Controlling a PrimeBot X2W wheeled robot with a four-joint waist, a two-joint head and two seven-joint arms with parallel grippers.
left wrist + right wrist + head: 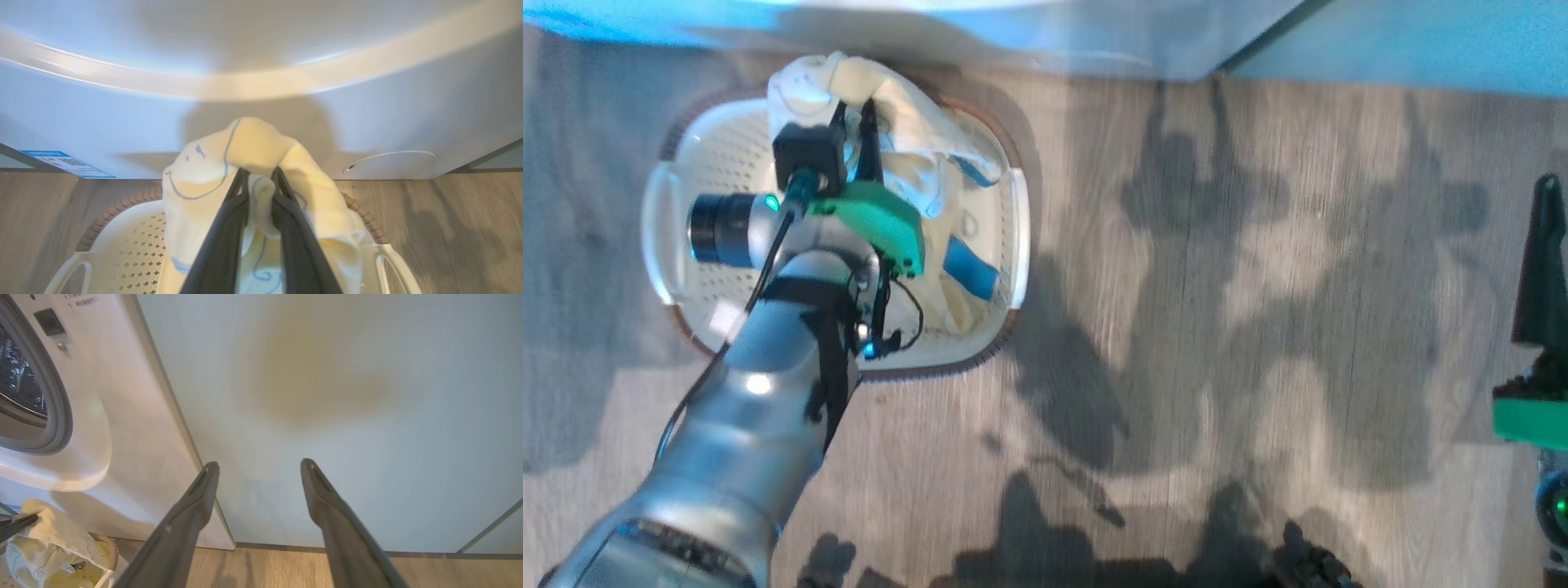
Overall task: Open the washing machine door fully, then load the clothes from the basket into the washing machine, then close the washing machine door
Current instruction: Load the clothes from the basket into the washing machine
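Observation:
The cream basket (1021, 245) stands on the floor in front of the white washing machine (261, 122). My left gripper (854, 114) is over its far side, shut on a cream-yellow garment (212, 163) with blue line drawings that drapes over the fingertips (241, 179). More clothes (970, 273), cream and blue, lie in the basket. The drum mouth (24, 396) stands uncovered, showing steel inside. The washing machine door is out of view. My right gripper (260, 467) is open and holds nothing, facing a cabinet panel to the right of the machine.
Pale green cabinets (347, 396) flank the machine on the right. A blue sticker (65, 163) and a round cover (388, 163) mark the machine's lower front. Wooden floor (1217, 327) stretches between the basket and my right gripper (1543, 245).

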